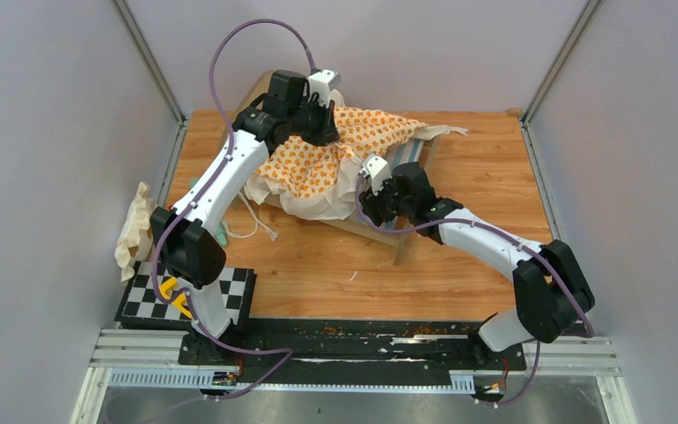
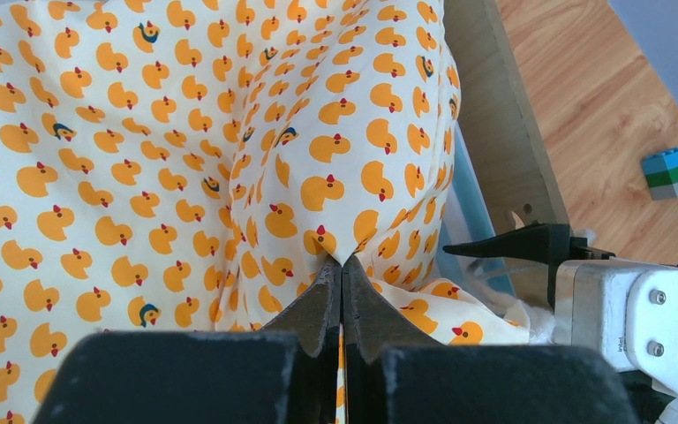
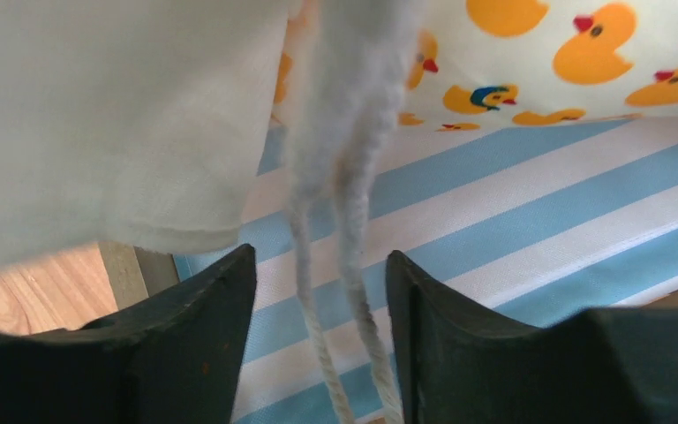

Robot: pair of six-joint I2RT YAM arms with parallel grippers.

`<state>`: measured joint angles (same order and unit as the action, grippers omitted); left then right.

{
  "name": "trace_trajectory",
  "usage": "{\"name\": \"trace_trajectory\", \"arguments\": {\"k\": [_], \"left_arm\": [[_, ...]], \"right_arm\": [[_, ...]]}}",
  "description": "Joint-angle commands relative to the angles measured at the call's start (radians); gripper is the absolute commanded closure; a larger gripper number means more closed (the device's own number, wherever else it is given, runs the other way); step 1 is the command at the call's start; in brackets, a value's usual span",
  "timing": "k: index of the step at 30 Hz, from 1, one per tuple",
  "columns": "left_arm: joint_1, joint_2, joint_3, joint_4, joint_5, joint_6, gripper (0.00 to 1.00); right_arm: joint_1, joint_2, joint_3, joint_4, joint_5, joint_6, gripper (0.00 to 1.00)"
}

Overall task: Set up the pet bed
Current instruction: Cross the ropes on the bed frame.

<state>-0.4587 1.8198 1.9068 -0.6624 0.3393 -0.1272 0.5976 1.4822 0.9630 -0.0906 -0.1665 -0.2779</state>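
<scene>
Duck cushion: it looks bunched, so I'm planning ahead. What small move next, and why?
Probably close the right tool on the two tie cords: they hang between its open fingers above the pet bed, while the left tool pinches the cushion.

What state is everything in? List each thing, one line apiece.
pet bed: striped base partly bare, cushion not yet laid flat.
duck-print cushion: bunched, draped over the bed, one fold pinched up.
left tool: shut on the cushion.
tie cords: hanging loose, not gripped.
right tool: open around the tie cords.
small pillow: lying apart from the bed, to its left.
</scene>
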Motion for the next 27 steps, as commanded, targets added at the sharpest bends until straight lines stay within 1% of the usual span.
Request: {"name": "trace_trajectory", "arguments": {"k": [1, 6, 12, 14, 21, 23, 27], "left_arm": [[0.015, -0.002, 0.046, 0.017, 0.021, 0.009, 1.0], [0.023, -0.002, 0.038, 0.019, 0.024, 0.009, 1.0], [0.03, -0.005, 0.031, 0.025, 0.032, 0.005, 1.0], [0.032, -0.002, 0.027, 0.028, 0.034, 0.003, 1.0], [0.037, -0.004, 0.022, 0.034, 0.04, 0.001, 1.0], [0.038, -0.004, 0.021, 0.035, 0.04, 0.001, 1.0], [0.038, -0.003, 0.02, 0.037, 0.051, 0.001, 1.0]], "right_arm": [[-0.001, 0.002, -0.012, 0.082, -0.002, 0.034, 0.5], [-0.002, 0.0, -0.022, 0.082, -0.002, 0.047, 0.67], [-0.002, -0.042, -0.021, 0.066, -0.032, 0.072, 0.94], [-0.002, -0.077, -0.007, 0.031, -0.059, 0.092, 1.0], [-0.002, -0.248, 0.026, -0.098, -0.181, 0.236, 1.0], [-0.001, -0.286, 0.041, -0.145, -0.241, 0.269, 1.0], [-0.001, -0.331, 0.085, -0.243, -0.407, 0.378, 1.0]]}}
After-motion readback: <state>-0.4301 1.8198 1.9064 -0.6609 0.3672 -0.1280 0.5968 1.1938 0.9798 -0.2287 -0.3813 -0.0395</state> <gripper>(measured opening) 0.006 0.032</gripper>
